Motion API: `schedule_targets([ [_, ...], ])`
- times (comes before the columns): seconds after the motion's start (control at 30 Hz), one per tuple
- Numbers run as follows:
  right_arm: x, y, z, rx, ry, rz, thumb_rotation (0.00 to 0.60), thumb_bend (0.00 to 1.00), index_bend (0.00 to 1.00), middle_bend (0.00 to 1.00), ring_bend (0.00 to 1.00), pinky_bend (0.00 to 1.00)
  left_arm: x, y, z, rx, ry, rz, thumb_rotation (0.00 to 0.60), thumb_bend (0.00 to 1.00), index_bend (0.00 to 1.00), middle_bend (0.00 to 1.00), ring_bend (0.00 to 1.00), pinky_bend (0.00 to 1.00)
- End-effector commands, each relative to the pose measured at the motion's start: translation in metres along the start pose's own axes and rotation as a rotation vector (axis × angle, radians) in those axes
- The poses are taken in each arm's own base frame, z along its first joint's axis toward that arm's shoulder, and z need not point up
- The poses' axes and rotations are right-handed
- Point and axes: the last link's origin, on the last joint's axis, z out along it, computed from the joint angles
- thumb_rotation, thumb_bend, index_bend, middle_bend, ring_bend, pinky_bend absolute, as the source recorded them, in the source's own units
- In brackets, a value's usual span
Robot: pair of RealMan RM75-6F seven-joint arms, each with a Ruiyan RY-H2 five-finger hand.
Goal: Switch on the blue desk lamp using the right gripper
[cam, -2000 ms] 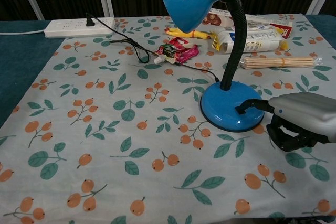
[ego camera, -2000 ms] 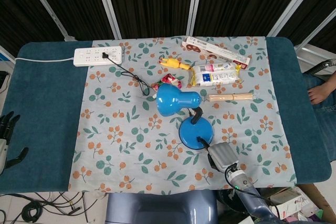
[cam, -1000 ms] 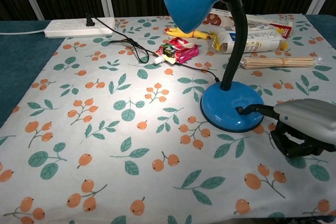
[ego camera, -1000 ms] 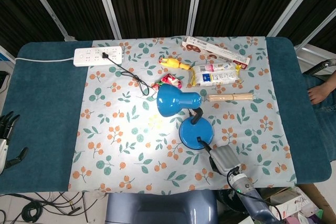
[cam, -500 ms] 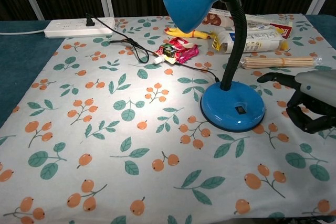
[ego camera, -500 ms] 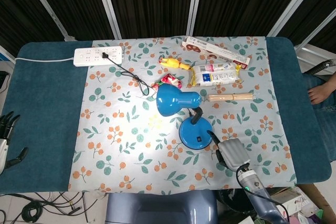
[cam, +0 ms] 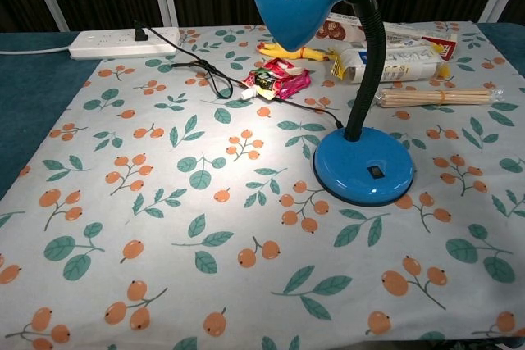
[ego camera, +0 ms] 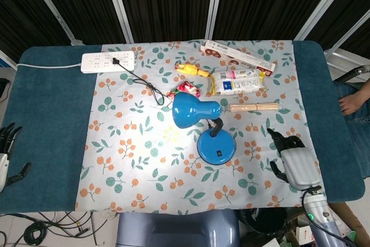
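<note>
Blue desk lamp (ego camera: pixel 205 125) is standing near the middle of the floral cloth (ego camera: pixel 127 160) on the counter (ego camera: pixel 49 114), round base (cam: pixel 363 168) flat on the cloth with its small black switch (cam: pixel 375 172) facing up. The right hand (ego camera: pixel 292 157) is hovering over the cloth's right part, well apart from the base and to its right, touching nothing. Its dark fingers (ego camera: pixel 276 138) are sitting slightly apart and partly curled, holding nothing. It is showing in the head view only.

The black gooseneck is rising upright from the base; in the head view the shade (ego camera: pixel 188 110) is leaning left of the base, mouth pointing down and left. A bright patch of light is falling on the cloth under it, left of the base, so the lamp is lit. Its black cord (ego camera: pixel 144 84) is running from the base back to the white power strip (ego camera: pixel 108 61) at the cloth's far left corner.

The left hand (ego camera: pixel 8 151) is sitting at the counter's left edge, far from the lamp, fingers spread and empty.

Behind the lamp, a bundle of wooden skewers (ego camera: pixel 254 107) is lying crosswise, with a white-and-blue packet (ego camera: pixel 237 81), a long red-and-white box (ego camera: pixel 238 56), a yellow toy (ego camera: pixel 192 70) and a red snack packet (ego camera: pixel 185 89) around it. No containers are holding anything.
</note>
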Motion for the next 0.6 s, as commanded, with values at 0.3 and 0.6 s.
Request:
schedule_targets([
  [0.3, 0.01, 0.055, -0.058, -0.127, 0.139, -0.065, 0.6, 0.25, 0.0, 0.07, 0.2, 0.18, 0.0, 0.001, -0.001, -0.003, 0.003, 0.001, 0.6, 0.28, 0.02, 0.0, 0.01, 0.0],
  [0.6, -0.004, 0.078, -0.079, -0.163, 0.109, -0.065, 0.6, 0.25, 0.0, 0.07, 0.2, 0.18, 0.0, 0.002, -0.001, -0.005, 0.005, 0.004, 0.6, 0.28, 0.02, 0.0, 0.01, 0.0],
])
